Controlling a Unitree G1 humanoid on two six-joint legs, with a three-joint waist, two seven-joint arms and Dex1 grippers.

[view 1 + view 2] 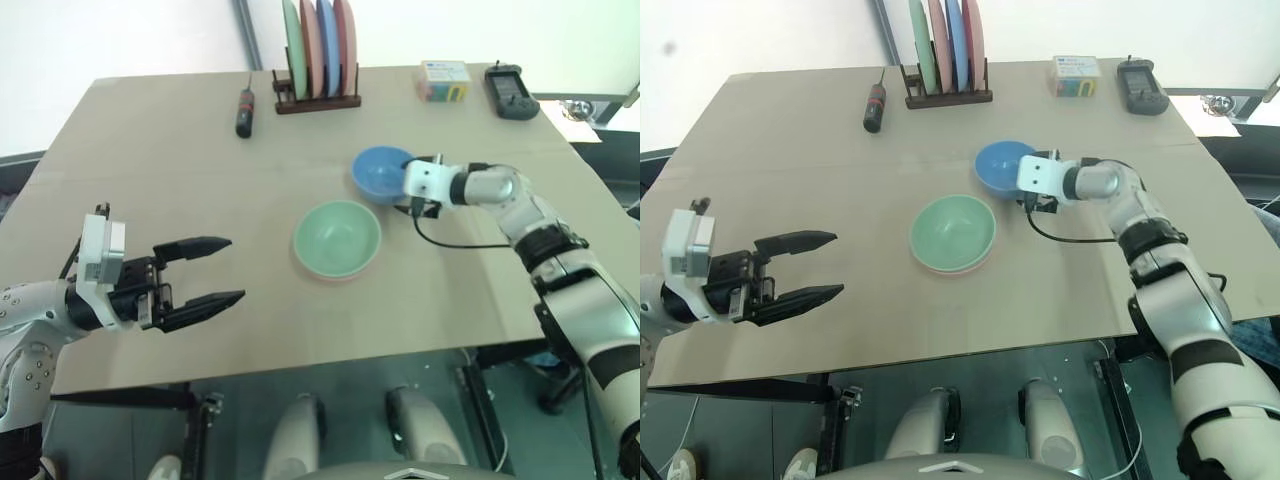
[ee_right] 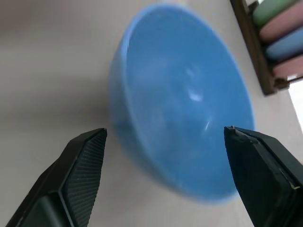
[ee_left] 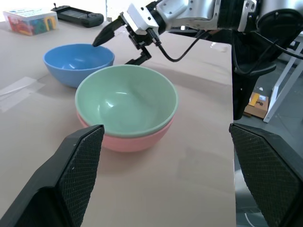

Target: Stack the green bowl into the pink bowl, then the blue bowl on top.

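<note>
**Right gripper lined up on the blue bowl, jaws apart**

Right gripper (image 1: 408,190) was seen with its two black fingers spread, set at the near rim of the blue bowl (image 1: 380,172), one finger over the rim and one outside it, with nothing yet clamped. The left gripper (image 1: 215,270) was held wide open and empty, well apart from the bowls, over the near left part of the table (image 1: 150,160).

The green bowl (image 1: 337,237) was already nested in the pink bowl (image 3: 128,139), whose rim showed just beneath it; the pair stood near the table's middle, just beside the blue bowl.

For the step in hand, a firm pinch across the blue bowl's wall was judged best, with one finger well inside, so that the smooth rim would not slip. The bowl would then need to be lifted clear and kept level before being lowered squarely over the green one.

The surface was a plain tan table. Along its far edge a rack of coloured plates (image 1: 318,50), a screwdriver (image 1: 243,110), a small box (image 1: 445,80) and a black handset (image 1: 511,93) were laid. A pale wall was seen behind.
</note>
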